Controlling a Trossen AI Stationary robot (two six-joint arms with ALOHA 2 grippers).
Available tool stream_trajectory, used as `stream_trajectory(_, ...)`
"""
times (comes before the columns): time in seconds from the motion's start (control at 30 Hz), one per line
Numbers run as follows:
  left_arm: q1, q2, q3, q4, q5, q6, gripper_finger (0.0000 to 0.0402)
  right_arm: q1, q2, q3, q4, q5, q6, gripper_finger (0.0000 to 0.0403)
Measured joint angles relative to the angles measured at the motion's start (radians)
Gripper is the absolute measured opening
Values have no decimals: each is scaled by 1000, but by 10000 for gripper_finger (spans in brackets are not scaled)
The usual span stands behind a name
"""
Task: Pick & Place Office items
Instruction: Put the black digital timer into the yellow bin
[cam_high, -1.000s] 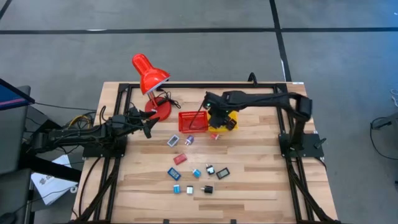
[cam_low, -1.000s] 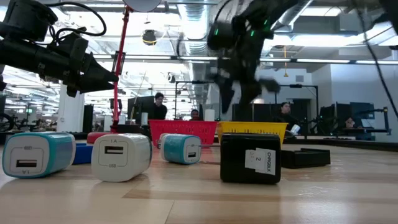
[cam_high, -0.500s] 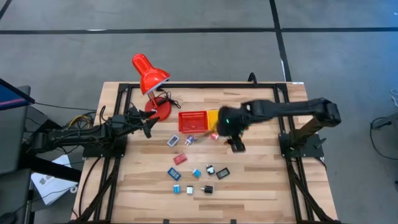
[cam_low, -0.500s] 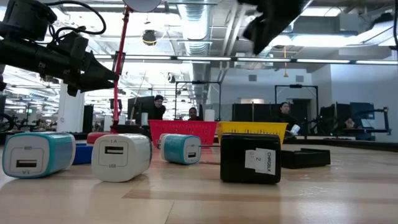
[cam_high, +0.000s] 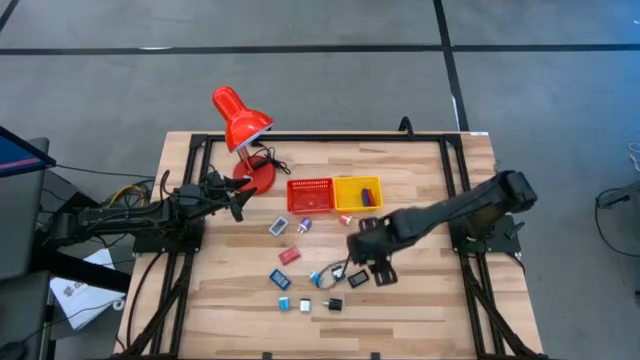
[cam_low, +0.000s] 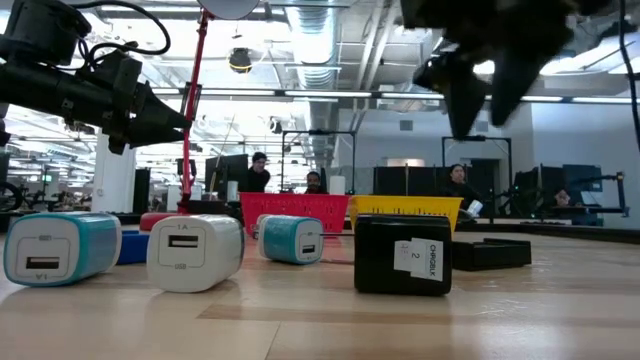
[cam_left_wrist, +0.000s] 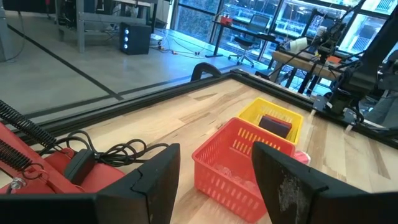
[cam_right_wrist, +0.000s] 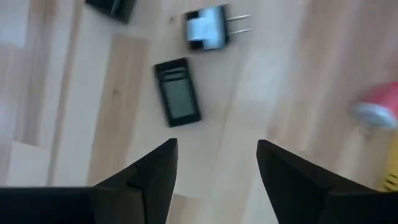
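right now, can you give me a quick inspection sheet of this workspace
surface: light wooden plank table, black frame rails.
job's things: small red, blue, cyan, black and white office pieces scattered in front of the baskets; dark piece in yellow mesh basket; red mesh basket contents unclear.
clutter: red desk lamp.
grippers: left end effector open, empty, beside the lamp base; right end effector open, empty, over the scattered pieces.
cables: black lamp cord coiled by the lamp base.
surroundings: people at desks behind.
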Motion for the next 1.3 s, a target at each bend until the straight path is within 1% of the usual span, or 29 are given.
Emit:
stream_trajectory(0.2,0,0,0,0,0,0,195,65,141,0,77,-5,7,218)
stream_trajectory(0.3,0,0,0,0,0,0,195,83,201,0,102,22,21,210)
stream_trajectory(0.4,0,0,0,-6,0,0,195,94,228,0,111,29,34,197)
stream_trajectory(0.47,0,0,0,-6,0,0,195,99,232,0,130,21,32,187)
stream_trajectory(0.57,0,0,0,-7,0,0,195,100,231,0,158,22,-17,173)
stream_trajectory(0.67,0,0,0,-7,0,0,195,100,231,0,159,26,-69,161)
stream_trajectory(0.9,0,0,0,-8,0,0,195,100,231,-4,179,26,-132,139)
stream_trajectory(1.07,0,0,0,-8,0,0,195,100,231,-28,220,26,-133,133)
stream_trajectory(1.3,0,0,0,-8,0,0,195,100,231,-33,226,21,-133,136)
